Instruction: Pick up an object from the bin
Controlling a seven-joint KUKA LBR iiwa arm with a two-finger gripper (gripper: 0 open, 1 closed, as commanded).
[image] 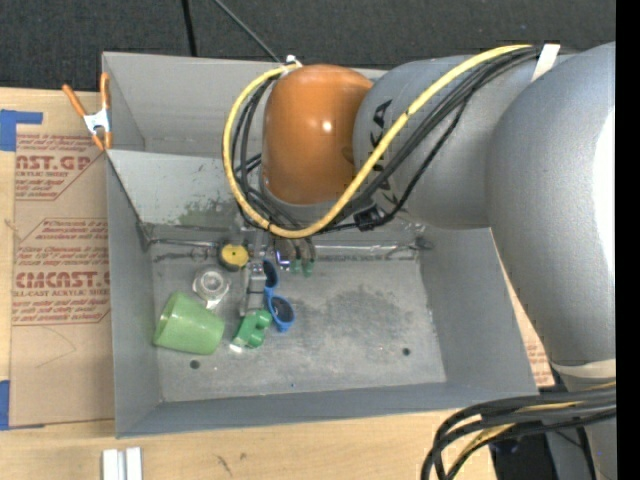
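Blue ring-shaped piece (281, 313), bin (350, 358) floor left of centre, beside small green piece (252, 330): gripper (262, 283) vertical just above, wrist bent downward, grip state indiscernible.

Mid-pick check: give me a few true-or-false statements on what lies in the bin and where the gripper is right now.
1. A light green cup lies on its side in the left part of the bin. True.
2. The small yellow round thing rests against the bin's right wall. False: it lies left of centre, near the back of the floor, close to the gripper.
3. The gripper is down among the small things left of the floor's centre. True.
4. The blue thing lies inside the light green cup. False: it lies on the floor to the cup's right, beside a small darker green piece.
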